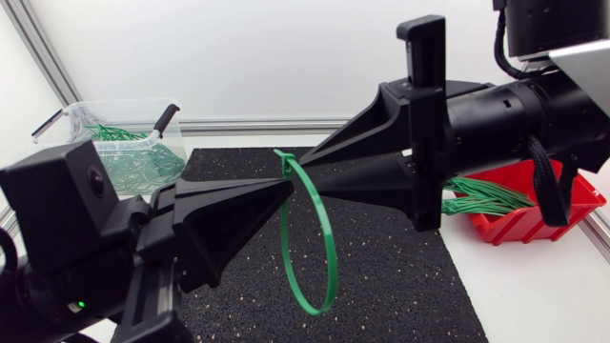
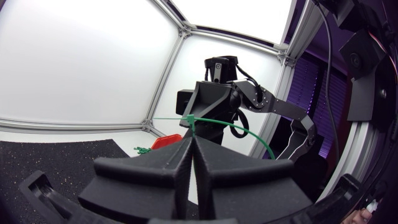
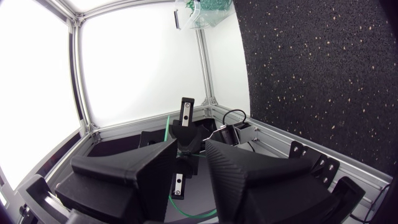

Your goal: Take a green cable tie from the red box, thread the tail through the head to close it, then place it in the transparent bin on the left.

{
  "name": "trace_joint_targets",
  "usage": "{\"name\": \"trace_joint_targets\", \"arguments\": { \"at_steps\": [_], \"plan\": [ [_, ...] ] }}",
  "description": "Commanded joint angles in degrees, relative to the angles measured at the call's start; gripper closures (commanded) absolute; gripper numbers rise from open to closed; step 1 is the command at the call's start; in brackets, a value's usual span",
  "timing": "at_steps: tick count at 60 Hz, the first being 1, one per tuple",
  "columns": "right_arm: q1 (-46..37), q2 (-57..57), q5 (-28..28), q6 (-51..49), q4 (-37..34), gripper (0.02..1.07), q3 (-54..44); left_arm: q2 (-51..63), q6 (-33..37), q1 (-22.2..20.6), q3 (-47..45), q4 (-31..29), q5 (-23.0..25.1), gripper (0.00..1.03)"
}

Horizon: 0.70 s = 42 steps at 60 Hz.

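The work surface is formed by a white table [image 1: 534, 295], on which a black, pale-flecked mat [image 1: 400, 257] is laid flat. The table is enclosed at the back and sides by plain white panels [image 1: 238, 57], which are set in silver-grey metal framing. A horizontal rail [image 1: 248, 125] is seen along the foot of the back panel, and a slanting post [image 1: 43, 52] at the corner. Bright, even light is noted throughout; the panels appear to be lit from behind, though this cannot be confirmed.

Head angled down, close; wrist views face each other, sharing cable tie [image 1: 313, 310].
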Motion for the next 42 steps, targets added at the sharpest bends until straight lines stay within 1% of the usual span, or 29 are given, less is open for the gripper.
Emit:
{"name": "trace_joint_targets", "arguments": {
  "at_steps": [1,9,19,26,42],
  "plan": [
    [-1.1,-0.5,0.3,-1.4,-0.6,0.60,-0.8,-0.6,-0.4,0.5,-1.6,0.8,0.6,0.99],
    [-2.6,0.6,0.3,-2.8,-0.4,0.60,0.4,-0.6,0.0,0.4,-2.3,0.8,2.0,0.99],
    [-3.2,4.3,-0.1,-4.4,0.9,0.61,1.6,-0.6,0.9,0.1,-2.8,0.8,2.2,0.99],
    [-1.4,5.3,-0.1,-4.5,2.4,0.61,2.0,-0.6,1.3,0.2,-3.0,0.8,2.6,0.99],
    [1.2,5.5,-0.2,-4.0,3.1,0.61,3.8,-0.6,2.3,0.5,-3.8,1.7,2.7,0.99]
  ]
}}
